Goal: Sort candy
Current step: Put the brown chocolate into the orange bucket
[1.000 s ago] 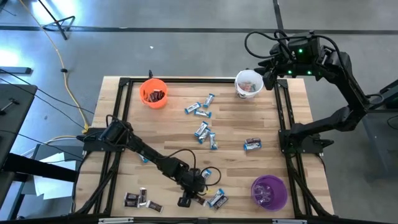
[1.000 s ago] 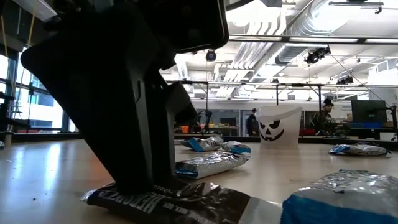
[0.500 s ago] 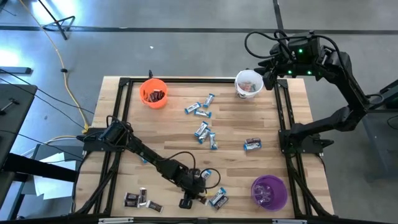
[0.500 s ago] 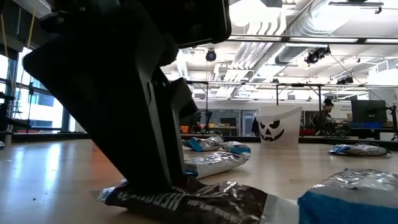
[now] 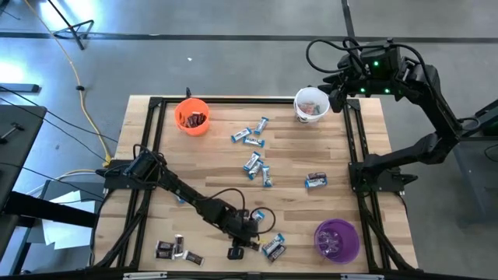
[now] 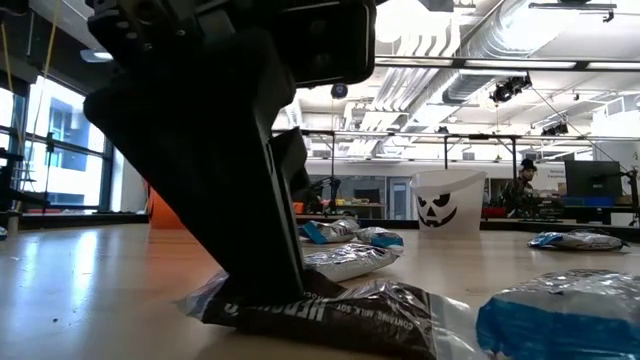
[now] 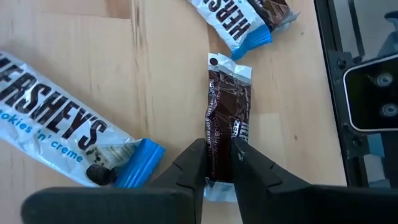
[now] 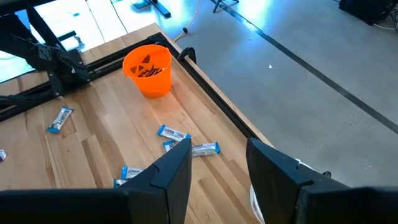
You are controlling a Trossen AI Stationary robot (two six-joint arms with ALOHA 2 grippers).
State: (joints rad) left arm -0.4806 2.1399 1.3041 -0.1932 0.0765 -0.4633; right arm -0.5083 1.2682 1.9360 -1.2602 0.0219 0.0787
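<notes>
Most of the sorting is left, I'd say: wrapped candy [image 5: 253, 165] lies scattered mid-table and along the near edge. There the left gripper [image 7: 217, 163] pinches a dark Hershey's bar [image 7: 227, 109]. The orange cup [image 5: 192, 116] holds dark pieces, the white cup [image 5: 311, 105] some candy under the spread right gripper [image 8: 216, 163]; the purple cup [image 5: 336, 239] has some wrapped pieces in it.

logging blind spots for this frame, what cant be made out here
- Contents of the white cup: too small in the high view; the low view shows only its outer wall.
- The dark candy bar in the left gripper: its near end is covered by the fingers in the left wrist view, and a fingertip hides part of it in the low view.
- The cookies 'n' creme bar: cut off by the left wrist picture's edge.
- The right gripper: its fingertips are out of frame in the low view.
</notes>
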